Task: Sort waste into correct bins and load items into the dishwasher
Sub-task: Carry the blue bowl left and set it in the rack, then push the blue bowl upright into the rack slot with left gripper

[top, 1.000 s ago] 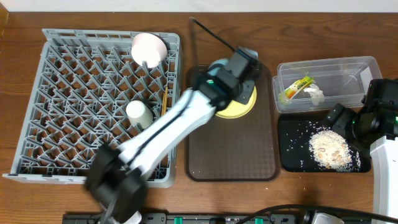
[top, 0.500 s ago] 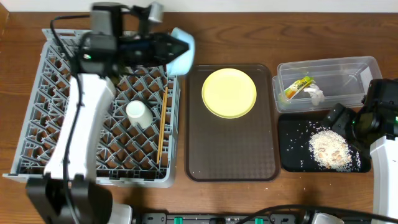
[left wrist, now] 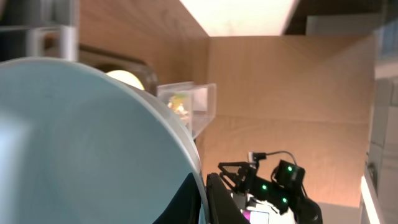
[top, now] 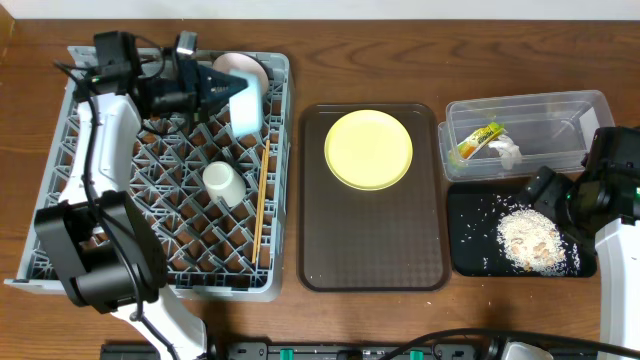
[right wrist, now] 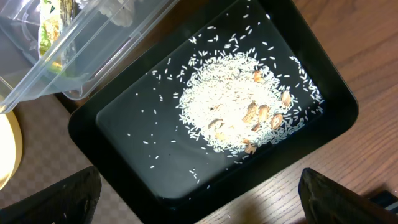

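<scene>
1. The left hand (top: 228, 92) is clamped tight on the rim of the light blue bowl (top: 247, 100). The bowl stands on edge over the far right part of the grey rack (top: 200, 245) — whether its lower rim touches the lattice cannot be told.
2. The left wrist view is mostly blurred bowl wall, with dark fingers (left wrist: 219, 200) at the rim along the bottom edge.
3. The white bowl (top: 240, 64) sits just behind the blue one at the rack's far wall. Only a crescent of it shows, and the rest is covered by the bowl and the hand.
4. The left arm (top: 92, 190) lies along the rack's left side and hides part of the lattice there.
5. The right hand (right wrist: 199, 186) hangs above the black tray (right wrist: 124, 137) with its fingers spread wide at the picture's lower corners and nothing between them. From overhead its fingertips are hard to make out, and the right arm (top: 615, 200) is cut off at the frame's edge.
6. The chopsticks (top: 262, 195) read as one thin line along the rack's right side, so the two sticks cannot be told apart.
7. In the rack — one bowl, one white cup (top: 222, 180) and one pair of chopsticks.
8. One yellow-green plate (top: 368, 149) lies on the far half of the one brown tray (top: 370, 240).
9. One clear tub (top: 560, 125) holds one snack wrapper (top: 480, 138) and one tissue (top: 507, 152).
10. The one black tray holds one heap of food scraps (right wrist: 236, 118), with grains scattered around it.
11. All of this stands on the wooden surface (top: 350, 40).
</scene>
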Available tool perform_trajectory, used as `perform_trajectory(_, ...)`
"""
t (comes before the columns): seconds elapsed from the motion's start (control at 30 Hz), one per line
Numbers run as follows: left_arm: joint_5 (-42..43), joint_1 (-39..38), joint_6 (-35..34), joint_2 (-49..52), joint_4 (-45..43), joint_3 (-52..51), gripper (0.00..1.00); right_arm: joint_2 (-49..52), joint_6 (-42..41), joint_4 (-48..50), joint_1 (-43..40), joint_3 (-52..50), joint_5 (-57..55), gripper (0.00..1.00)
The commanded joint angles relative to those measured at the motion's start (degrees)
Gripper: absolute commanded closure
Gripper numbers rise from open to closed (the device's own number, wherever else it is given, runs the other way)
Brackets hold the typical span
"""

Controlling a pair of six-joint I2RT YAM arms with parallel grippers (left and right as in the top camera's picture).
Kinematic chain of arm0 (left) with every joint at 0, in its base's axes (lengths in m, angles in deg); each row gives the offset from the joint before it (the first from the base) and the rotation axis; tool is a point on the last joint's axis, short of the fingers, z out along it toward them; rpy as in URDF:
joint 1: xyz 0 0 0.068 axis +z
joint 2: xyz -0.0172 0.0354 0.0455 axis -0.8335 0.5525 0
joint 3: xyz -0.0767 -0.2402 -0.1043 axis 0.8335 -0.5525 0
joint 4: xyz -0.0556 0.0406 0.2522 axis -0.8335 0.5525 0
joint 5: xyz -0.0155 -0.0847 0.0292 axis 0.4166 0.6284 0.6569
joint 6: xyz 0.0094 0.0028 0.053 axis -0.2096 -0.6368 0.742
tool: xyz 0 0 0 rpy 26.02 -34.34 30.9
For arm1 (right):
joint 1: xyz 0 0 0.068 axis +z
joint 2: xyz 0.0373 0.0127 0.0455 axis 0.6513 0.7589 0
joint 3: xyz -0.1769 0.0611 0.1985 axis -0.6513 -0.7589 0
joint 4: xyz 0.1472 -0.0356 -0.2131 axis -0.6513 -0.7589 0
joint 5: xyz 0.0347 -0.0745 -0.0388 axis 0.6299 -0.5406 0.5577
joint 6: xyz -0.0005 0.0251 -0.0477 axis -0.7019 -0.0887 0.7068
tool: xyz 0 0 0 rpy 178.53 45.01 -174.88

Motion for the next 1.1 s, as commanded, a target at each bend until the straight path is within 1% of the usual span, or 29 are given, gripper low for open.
perform_trajectory(0.0,-4.2,0.7,5.4,2.2,2.8,-0.6,0.92,-0.4,-0.2,-0.1,-0.8,0.8,-0.4,0.01)
perform_trajectory(0.07,-5.0,0.7,6.5,3.1,3.0,-1.1,0.92,-0.4,-0.2,-0.1,-0.8,0.8,-0.4,0.01)
perform_trajectory(0.37,-5.4,1.1,6.5,6.3,3.0,-1.6,0.92,-0.4,-0.2,0.0,-0.8,0.8,-0.4,0.01)
perform_trajectory(0.57,-11.9,3.4,6.5,6.3,3.7,-1.6,0.92,-0.4,-0.2,0.0,-0.8,0.8,-0.4,0.01)
perform_trajectory(0.67,-13.2,4.5,6.4,6.3,4.1,-1.6,0.91,-0.4,-0.2,-0.1,-0.8,0.8,-0.4,0.01)
perform_trajectory(0.7,-13.7,4.9,6.4,6.3,4.1,-1.6,0.85,-0.4,-0.2,-0.1,-0.8,0.8,-0.4,0.01)
perform_trajectory(0.73,-14.0,5.2,6.5,6.3,4.3,-1.6,0.83,-0.4,-0.2,0.0,-0.8,0.8,-0.4,0.01)
perform_trajectory(0.8,-14.6,5.9,6.4,6.3,4.5,-1.6,0.70,-0.4,-0.2,0.0,-0.8,0.8,-0.4,0.01)
perform_trajectory(1.0,-16.5,8.3,6.4,6.3,4.7,-1.5,0.28,-0.4,-0.2,0.0,-0.8,0.8,-0.4,0.01)
perform_trajectory(1.07,-16.5,9.3,6.4,6.1,4.7,-1.4,0.21,-0.4,-0.2,-0.1,-0.8,0.8,-0.4,0.01)
